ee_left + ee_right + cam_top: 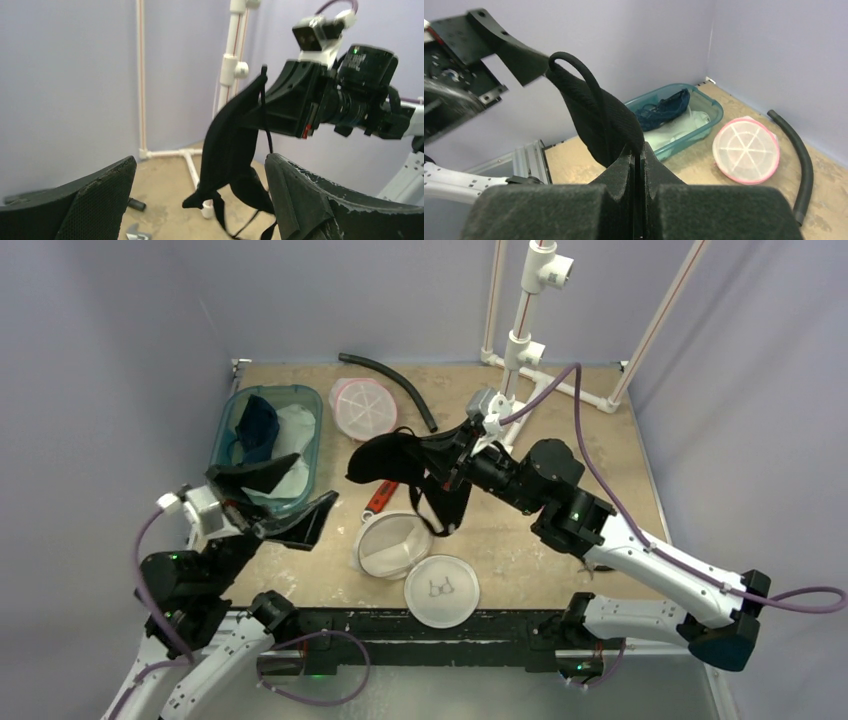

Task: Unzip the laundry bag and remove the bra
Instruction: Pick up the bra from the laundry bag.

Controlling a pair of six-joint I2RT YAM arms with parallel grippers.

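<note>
- Black padded fingers of the right gripper [640, 159] are pressed tight together, pinching the edge of a black fabric bra [594, 112].
- The bra hangs in the air over the middle of the tan wooden tabletop [600, 440]. Its cup is folded and its thin straps dangle down to 6 o'clock.
- The left gripper [284, 502] sits at 8 o'clock from the bra. Its two black textured fingers [95, 200] are spread wide and touch nothing.
- A white round mesh laundry bag [388, 545] lies open on the table at 6 o'clock below the bra.
- A white round flat panel [441, 590] lies edge to edge with the bag at its 4 o'clock. A small dark outline drawing of a bra is printed on it.
- A small orange-red object [380, 498] lies just beside the bag at 12 o'clock; what it is cannot be told.
- A teal clear plastic bin [316, 440] sits at 10 o'clock, holding dark blue and white cloth.
- A pink-rimmed round mesh bag [362, 407] lies at 12 o'clock, with a curved black rubber hose [395, 382] just beyond it.
- A white plastic pipe frame [525, 330] stands at 1 o'clock.
</note>
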